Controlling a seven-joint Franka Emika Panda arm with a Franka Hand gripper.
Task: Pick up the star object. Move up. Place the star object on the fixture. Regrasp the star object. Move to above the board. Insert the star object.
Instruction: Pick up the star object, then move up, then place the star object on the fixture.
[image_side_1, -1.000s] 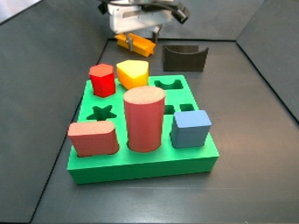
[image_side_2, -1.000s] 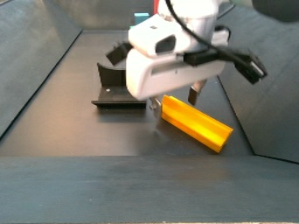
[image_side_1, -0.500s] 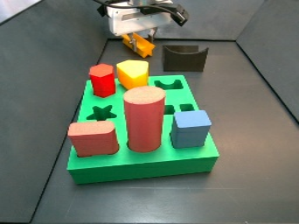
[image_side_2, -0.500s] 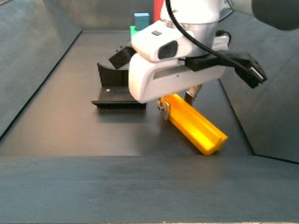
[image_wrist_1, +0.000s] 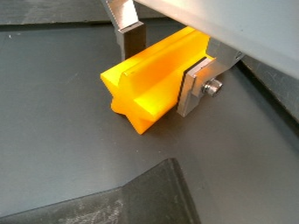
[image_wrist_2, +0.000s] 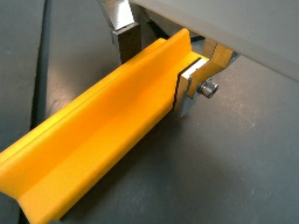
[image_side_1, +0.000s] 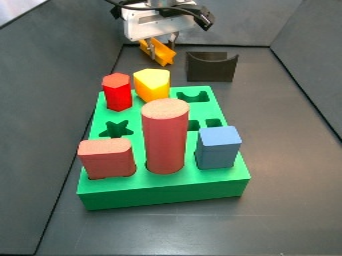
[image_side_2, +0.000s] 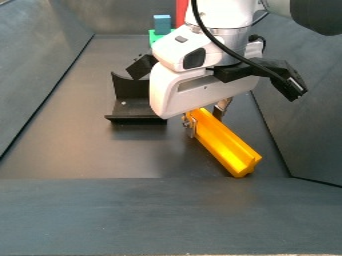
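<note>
Both wrist views showed me the gripper (image_wrist_1: 163, 63) clenched on the orange-yellow ridged star object (image_wrist_2: 100, 144), beside the fixture (image_side_2: 131, 100).

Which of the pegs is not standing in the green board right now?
The star object, the orange-yellow ridged prism. It is clamped in the gripper behind the board; the other pegs stand upright in holes.

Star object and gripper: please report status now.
Gripper shut on the star object, behind the board, beside the fixture. Star object tilted. Star hole open.
</note>
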